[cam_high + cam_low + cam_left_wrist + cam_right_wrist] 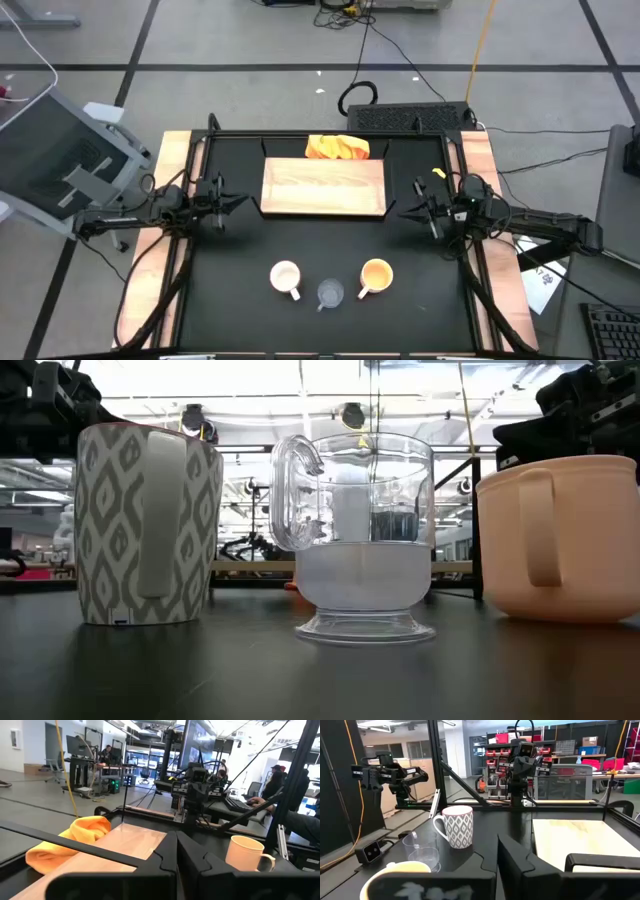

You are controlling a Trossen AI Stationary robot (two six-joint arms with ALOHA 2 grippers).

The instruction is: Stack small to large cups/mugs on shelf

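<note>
Three vessels stand upright in a row near the table's near edge: a white patterned handled mug (286,277) (150,525) (456,826), a clear glass cup (330,293) (360,540) (422,851) in the middle, and an orange-yellow handled mug (375,275) (560,540) (245,852). The light-wood shelf (323,187) (125,850) (570,837) lies flat toward the far side. My left gripper (240,203) (176,852) hovers shut at the shelf's left end. My right gripper (405,210) (498,857) hovers shut at its right end. Neither touches anything.
An orange-yellow cloth (337,148) (75,840) lies bunched just beyond the shelf's far edge. A black frame rail (330,133) runs along the far side of the black table top. Bare table lies between the shelf and the row of vessels.
</note>
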